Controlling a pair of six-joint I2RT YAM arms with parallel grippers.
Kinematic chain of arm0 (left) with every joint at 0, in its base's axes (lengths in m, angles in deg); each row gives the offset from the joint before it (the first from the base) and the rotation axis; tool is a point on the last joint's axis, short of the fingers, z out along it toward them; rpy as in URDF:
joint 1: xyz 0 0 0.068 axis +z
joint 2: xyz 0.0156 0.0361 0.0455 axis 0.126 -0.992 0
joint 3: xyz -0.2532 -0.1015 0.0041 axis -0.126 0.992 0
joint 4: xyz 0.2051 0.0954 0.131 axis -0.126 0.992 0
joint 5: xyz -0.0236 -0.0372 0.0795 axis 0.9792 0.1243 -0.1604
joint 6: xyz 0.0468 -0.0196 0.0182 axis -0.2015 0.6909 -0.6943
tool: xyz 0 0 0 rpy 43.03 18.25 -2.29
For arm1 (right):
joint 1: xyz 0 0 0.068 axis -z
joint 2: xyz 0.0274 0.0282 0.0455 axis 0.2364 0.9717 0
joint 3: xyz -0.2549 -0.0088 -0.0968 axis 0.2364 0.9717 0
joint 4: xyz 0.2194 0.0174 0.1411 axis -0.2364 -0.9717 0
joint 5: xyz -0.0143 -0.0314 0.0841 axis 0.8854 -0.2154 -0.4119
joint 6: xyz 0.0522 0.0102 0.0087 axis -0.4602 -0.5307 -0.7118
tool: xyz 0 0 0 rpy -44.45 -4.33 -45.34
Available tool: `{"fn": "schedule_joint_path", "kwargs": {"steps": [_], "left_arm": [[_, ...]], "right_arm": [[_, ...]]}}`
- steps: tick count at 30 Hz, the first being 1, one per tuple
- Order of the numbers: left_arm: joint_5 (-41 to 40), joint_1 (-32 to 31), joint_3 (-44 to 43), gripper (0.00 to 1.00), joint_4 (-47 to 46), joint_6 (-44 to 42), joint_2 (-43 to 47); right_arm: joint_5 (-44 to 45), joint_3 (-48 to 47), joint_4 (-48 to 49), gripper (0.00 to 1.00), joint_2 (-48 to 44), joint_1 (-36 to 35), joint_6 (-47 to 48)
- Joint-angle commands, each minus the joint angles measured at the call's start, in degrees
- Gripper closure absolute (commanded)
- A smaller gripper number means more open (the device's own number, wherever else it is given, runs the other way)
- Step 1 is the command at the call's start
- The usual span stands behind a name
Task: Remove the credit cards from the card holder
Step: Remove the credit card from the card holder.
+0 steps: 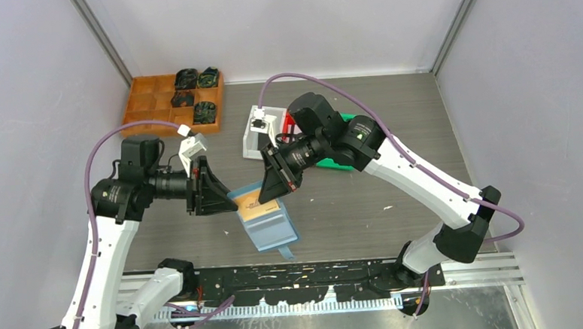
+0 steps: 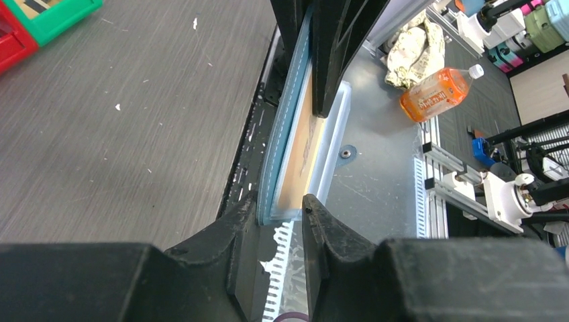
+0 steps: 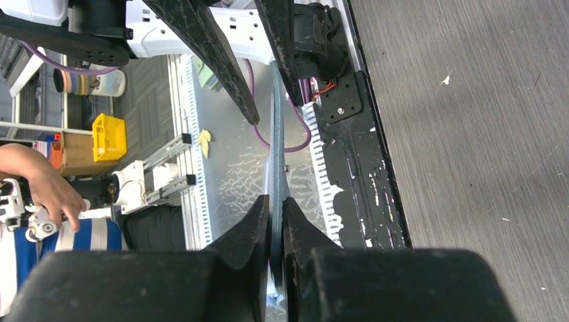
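The slate-blue card holder (image 1: 273, 227) hangs above the table's near middle, held by my right gripper. A tan-orange credit card (image 1: 259, 202) shows at its upper end. My right gripper (image 1: 279, 194) is shut on the holder's upper edge. In the right wrist view the thin blue holder (image 3: 275, 147) runs edge-on between that gripper's (image 3: 276, 201) closed fingers. My left gripper (image 1: 234, 205) is open, its fingertips straddling the holder's end. In the left wrist view this gripper (image 2: 280, 204) sits astride the holder (image 2: 282, 134), and the tan card (image 2: 300, 151) lies inside the holder.
A wooden compartment tray (image 1: 171, 103) with dark items stands at the back left. White (image 1: 260, 128), red (image 1: 290, 123) and green (image 1: 345, 162) bins sit behind the right arm. A black rail (image 1: 317, 272) runs along the table's near edge. An orange bottle (image 2: 436, 94) lies off the table.
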State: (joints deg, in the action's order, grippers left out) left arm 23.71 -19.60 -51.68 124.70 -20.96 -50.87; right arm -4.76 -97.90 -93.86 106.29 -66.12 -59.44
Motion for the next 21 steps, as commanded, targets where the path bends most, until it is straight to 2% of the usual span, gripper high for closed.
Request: {"fn": "schedule_joint_path", "kwargs": {"steps": [1, 10, 16, 21], "left_arm": [[2.8, 0.0, -2.0, 0.7, 2.1, -2.6, 0.7], [3.8, 0.0, -3.5, 0.69, 3.9, -3.8, 0.4], [5.9, 0.1, -0.9, 0.41, -3.6, 4.1, 1.4], [6.9, 0.1, 0.6, 0.34, -7.2, 7.2, 1.9]], "right_arm": [[-1.4, -3.9, 0.4, 0.99, 0.0, -0.2, 1.2], [-1.7, -3.9, -0.1, 0.99, -0.2, -0.7, 2.4], [-2.9, -5.0, 1.1, 0.99, 1.0, -2.2, 2.8], [-3.9, -7.1, 1.7, 0.99, 2.4, -4.1, 4.2]]}}
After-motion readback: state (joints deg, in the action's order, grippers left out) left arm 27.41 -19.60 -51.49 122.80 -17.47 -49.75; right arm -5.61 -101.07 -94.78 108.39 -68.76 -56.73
